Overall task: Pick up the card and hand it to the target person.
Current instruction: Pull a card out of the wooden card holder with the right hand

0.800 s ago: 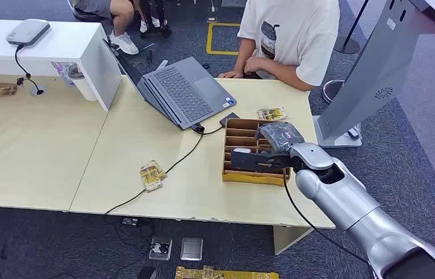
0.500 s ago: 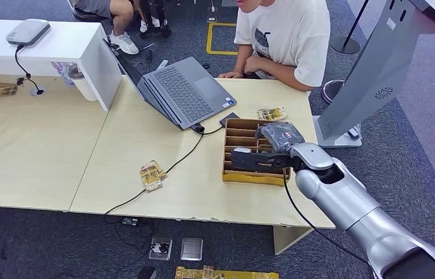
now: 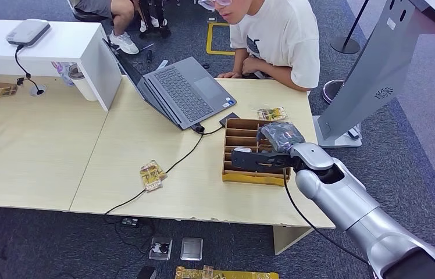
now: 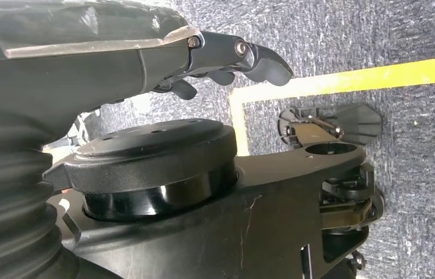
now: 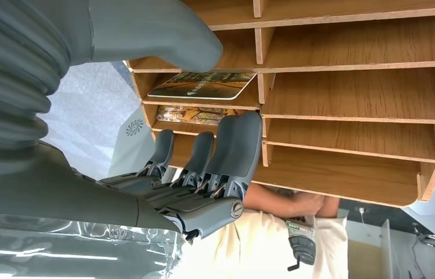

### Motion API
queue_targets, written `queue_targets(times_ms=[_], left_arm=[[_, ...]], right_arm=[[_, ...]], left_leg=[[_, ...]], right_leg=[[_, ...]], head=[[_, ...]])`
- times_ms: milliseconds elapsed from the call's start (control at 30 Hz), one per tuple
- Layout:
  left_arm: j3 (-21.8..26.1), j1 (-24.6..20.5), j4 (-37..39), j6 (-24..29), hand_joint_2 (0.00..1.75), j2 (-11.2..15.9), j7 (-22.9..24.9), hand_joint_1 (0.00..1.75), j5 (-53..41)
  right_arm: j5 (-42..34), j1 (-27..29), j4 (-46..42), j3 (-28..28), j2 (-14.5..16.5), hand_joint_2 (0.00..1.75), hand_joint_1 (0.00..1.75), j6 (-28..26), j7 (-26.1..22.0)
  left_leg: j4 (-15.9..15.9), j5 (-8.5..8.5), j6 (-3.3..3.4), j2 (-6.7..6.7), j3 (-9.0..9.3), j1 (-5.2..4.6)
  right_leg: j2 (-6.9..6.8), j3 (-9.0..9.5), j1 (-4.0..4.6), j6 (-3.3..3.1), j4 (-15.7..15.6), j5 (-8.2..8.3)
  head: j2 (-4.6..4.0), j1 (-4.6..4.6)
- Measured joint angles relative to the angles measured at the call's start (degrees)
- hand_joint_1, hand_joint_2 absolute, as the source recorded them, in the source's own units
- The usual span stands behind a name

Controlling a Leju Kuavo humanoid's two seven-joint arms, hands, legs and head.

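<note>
Right arm (image 3: pixel 349 209) was silver, smooth rounded segments with a dark joint gap near the wrist. A thin black cable (image 3: pixel 302 216) ran along its underside. Right hand (image 3: pixel 261 158) was dark grey to black, wrist wrapped in clear crinkled plastic (image 3: pixel 280 135). Wrist views showed a grey ribbed cover (image 5: pixel 6 87), thick grey thumb (image 5: pixel 157 29), darker fingers (image 5: pixel 235 145) with small silver screws. Left hand (image 4: pixel 227 58) was dark grey, screw heads at the finger hinges.
</note>
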Motion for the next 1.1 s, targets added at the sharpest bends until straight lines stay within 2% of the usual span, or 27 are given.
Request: queue_targets(times_ms=[1100], left_arm=[[0.84, -0.17, 0.00, 0.02, 1.75, -0.01, 0.34, 0.00, -0.07]], right_arm=[[-0.01, -0.96, 2.53, 0.83, 0.57, 1.75, 0.96, -2.08, -0.96]], left_leg=[[0.00, 0.00, 0.00, 0.00, -0.01, 0.00]], right_leg=[[0.00, 0.00, 0.00, 0.00, 0.00, 0.00]], head=[[0.00, -0.01]])
